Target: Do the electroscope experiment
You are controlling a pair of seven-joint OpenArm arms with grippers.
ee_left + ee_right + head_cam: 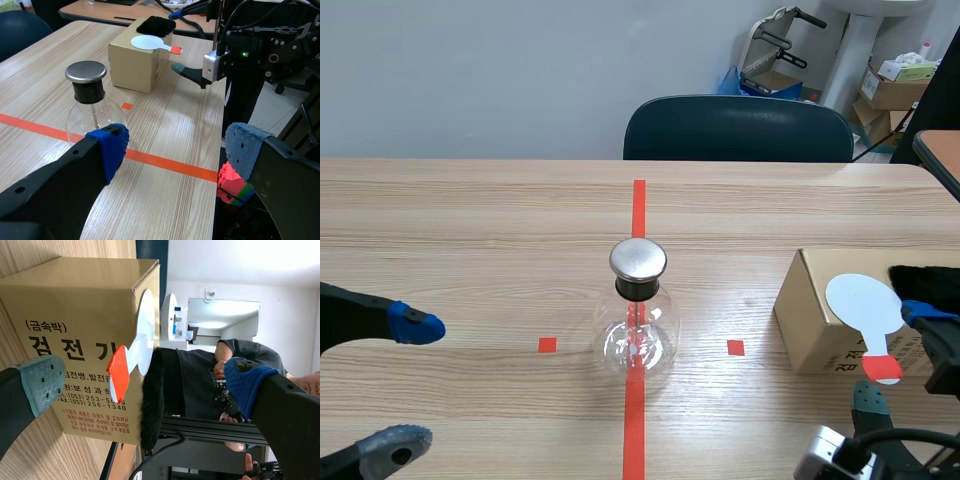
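At the near left corner of the tabletop (470, 220) hangs the left gripper (408, 385); its two fingers stand wide apart and hold nothing. The blue pad is on the farther finger and the grey pad on the nearer one. In the middle of the tabletop the electroscope (638, 322) stands upright on the orange-red tape line (638, 205). It is a round clear glass flask with a black neck and a flat metal cap. It is well apart from both grippers. Beyond the far edge, behind it, stands a dark chair (738, 128). Near the right edge sits a cardboard box (815, 320). On its top lies a white paddle (865, 303), and its red handle end sticks out over the near side of the box. Just beside the paddle, further right on the box, lies a black fur cloth (926, 277). The right gripper (895, 358) is at the near right corner with its fingers widely spread. The red handle end is between them, but they press on nothing.
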